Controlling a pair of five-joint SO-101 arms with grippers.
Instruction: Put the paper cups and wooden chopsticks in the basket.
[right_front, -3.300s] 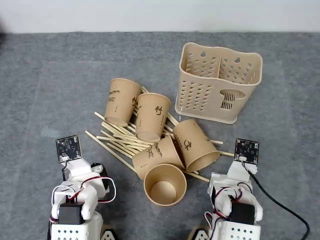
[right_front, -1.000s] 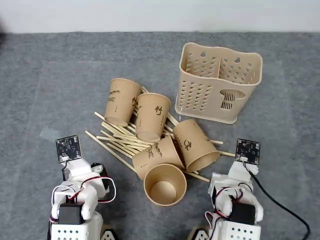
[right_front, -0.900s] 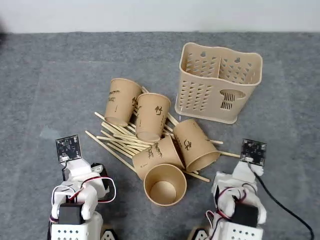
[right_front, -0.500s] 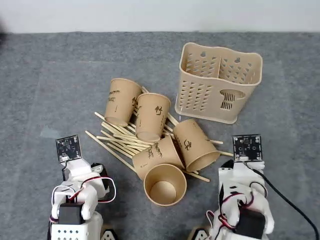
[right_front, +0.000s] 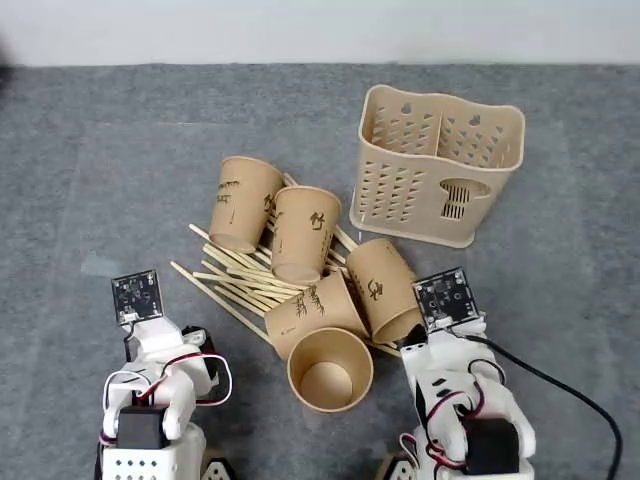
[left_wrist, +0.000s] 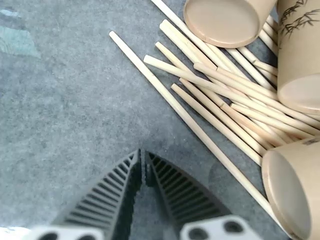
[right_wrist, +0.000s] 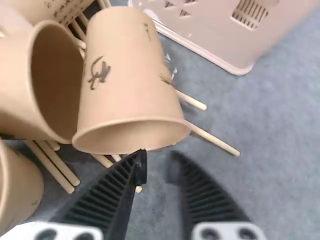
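Right gripper (right_wrist: 156, 162) swung toward tapered paper cup (right_wrist: 125, 85), slightly parted, empty, left gripper (left_wrist: 143, 162) closed, empty

A grey, felt-like tabletop (right_front: 120, 170) runs across the whole scene, its surface finely speckled. A small paler patch (right_front: 97, 264) marks it on the left side. Along the tabletop's far edge rises a plain white wall (right_front: 300, 30).
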